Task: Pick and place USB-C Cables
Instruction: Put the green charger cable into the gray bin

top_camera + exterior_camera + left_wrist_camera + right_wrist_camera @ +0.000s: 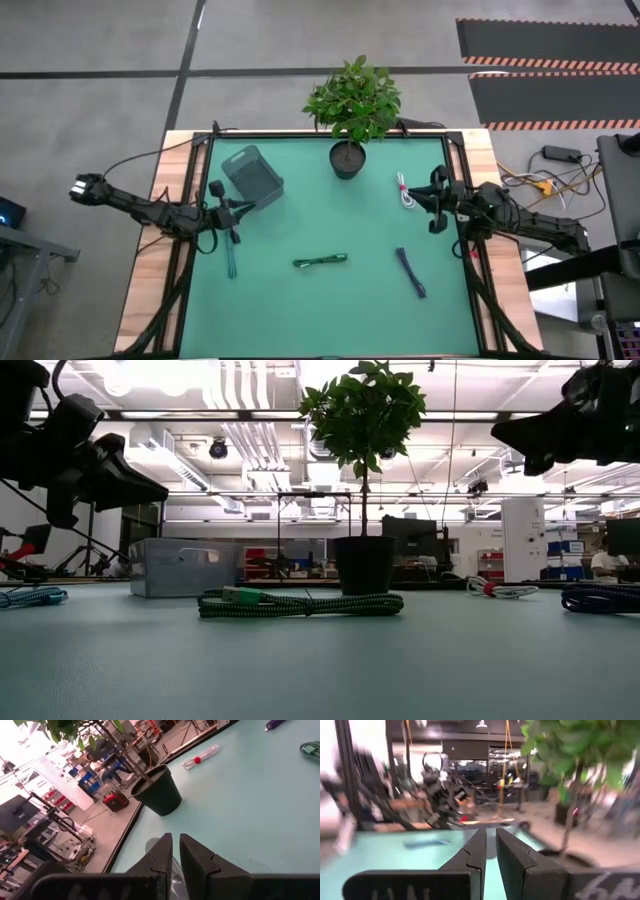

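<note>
Grey mesh basket at the left rear of the green table, tilted as seen from above, with nothing visible inside; from the low view its pale wall hides the interior, so contents there hard to judge. Black pot at the rear centre, holding a leafy plant. All four cables lying loose on the mat, none in the basket: teal cable near the left edge just beside the left gripper, green cable in the middle, dark blue-purple cable toward the right front, white cable with red tie at the right rear just beside the right gripper. Both grippers raised off the surface in the low view, which the overhead view does not reveal. Left wrist view: fingers pressed nearly together with only a thin slit, gripping nothing, pot and white cable beyond. Right wrist view: fingers likewise close together and bare, the far arm and blurred foliage beyond, the teal cable blurred on the mat to the left.
</note>
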Motion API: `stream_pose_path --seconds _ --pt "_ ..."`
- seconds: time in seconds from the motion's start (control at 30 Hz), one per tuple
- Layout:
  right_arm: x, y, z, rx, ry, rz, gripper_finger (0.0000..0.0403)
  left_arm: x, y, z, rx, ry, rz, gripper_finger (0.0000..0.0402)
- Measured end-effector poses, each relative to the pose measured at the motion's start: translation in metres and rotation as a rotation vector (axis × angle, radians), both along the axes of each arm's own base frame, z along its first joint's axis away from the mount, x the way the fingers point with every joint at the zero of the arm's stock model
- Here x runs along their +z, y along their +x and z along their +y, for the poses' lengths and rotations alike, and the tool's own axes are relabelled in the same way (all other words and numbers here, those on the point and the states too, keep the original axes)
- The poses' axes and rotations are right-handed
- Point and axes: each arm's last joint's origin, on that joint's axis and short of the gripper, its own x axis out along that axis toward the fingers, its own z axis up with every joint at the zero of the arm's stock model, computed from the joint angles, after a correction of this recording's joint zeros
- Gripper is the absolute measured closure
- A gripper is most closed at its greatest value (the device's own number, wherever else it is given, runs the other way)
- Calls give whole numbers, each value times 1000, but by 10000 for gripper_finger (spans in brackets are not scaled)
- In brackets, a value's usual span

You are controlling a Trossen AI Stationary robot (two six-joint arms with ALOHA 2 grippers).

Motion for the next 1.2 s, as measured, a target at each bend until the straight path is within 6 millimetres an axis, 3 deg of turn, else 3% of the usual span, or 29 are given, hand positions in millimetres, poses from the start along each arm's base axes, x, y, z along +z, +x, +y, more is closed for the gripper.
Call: stream_pose_path --seconds 0.17,0.3,0.8,1.0,1.2 --pt "2 -1 -2 -22 283 -72 369 3 1 0 1 -11 -34 382" --pt "2 -1 -2 -13 339 -91 369 15 2 -1 1 -50 -159 382" --pt "21 2 -3 -8 204 -251 369 58 -4 1 -3 -199 -633 382" --pt "27 11 -5 -6 170 -307 369 60 -5 2 -3 -205 -655 382" --pt "22 28 -9 -21 176 -223 369 61 -5 1 -3 -207 -658 382"
